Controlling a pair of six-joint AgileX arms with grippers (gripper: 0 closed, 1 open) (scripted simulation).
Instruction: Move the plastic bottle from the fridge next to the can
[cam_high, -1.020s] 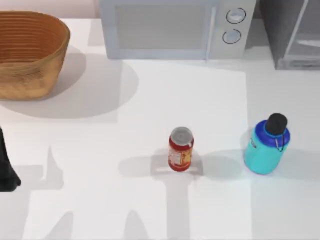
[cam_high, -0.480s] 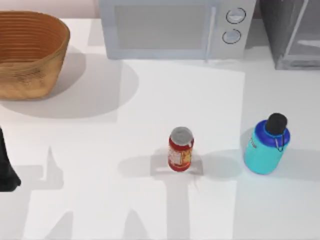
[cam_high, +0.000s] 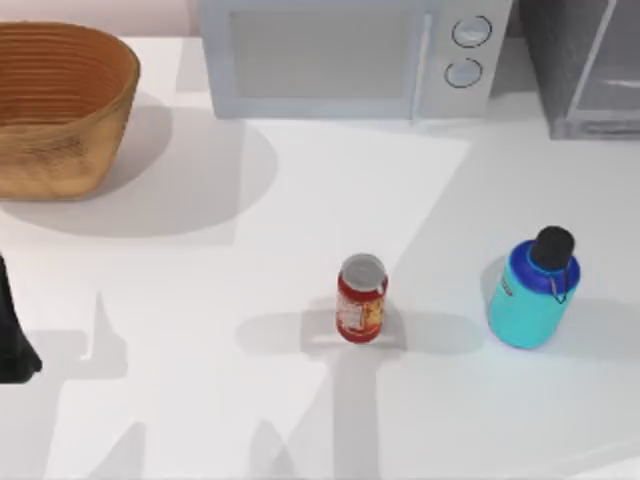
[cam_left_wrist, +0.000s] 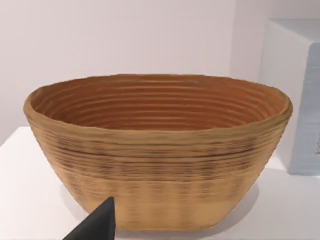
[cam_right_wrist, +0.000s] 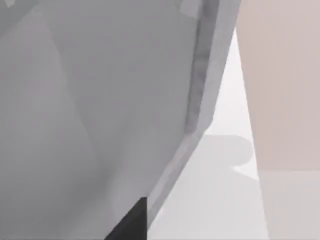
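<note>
Plastic bottle (cam_high: 532, 295) upright near counter's right edge, apart from can (cam_high: 361, 299); likely light, rigid, slick: grip mid-body; claw states: cannot tell

Bright, even light on the white table (cam_high: 300, 200), soft grey shadows pooling beside the basket (cam_high: 60, 105), can (cam_high: 361, 298) and plastic bottle (cam_high: 533, 290), broad arm shadows along the near edge, no glare, edges undistorted.

The left arm (cam_high: 12, 335) is a matte black, smooth-sided shape; a black pointed fingertip (cam_left_wrist: 95, 225) shows, another (cam_right_wrist: 131, 222) in the right wrist view.
</note>
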